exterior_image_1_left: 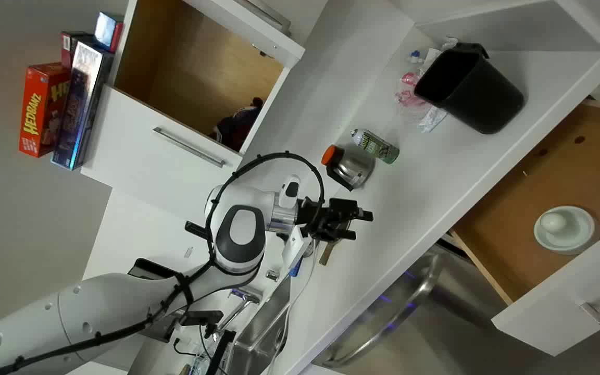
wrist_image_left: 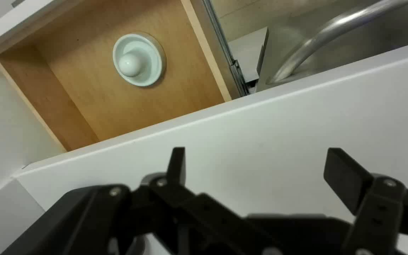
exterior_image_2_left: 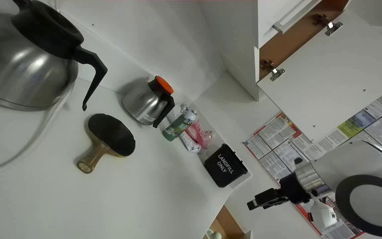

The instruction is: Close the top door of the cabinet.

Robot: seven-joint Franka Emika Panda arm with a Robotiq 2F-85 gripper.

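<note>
Black fingers (wrist_image_left: 347, 177) gape over the white surface (wrist_image_left: 253, 148); right, in an exterior view, the wood-lined cabinet's (exterior_image_2_left: 290, 44) flat white door (exterior_image_2_left: 327, 79) stands open.

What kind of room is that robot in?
Probably a kitchen: there's a stainless-steel sink, and a round, orange-lidded silver coffee pot on the white countertop. The black bin marked LANDFILL ONLY hints it may be shared.

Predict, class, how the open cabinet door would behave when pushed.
The open cabinet door would probably swing rather than slide, since two metal hinges join it to the cabinet. It should stay stiff: its panel looks flat and straight-edged. Its smooth-looking face may be slippery.
</note>
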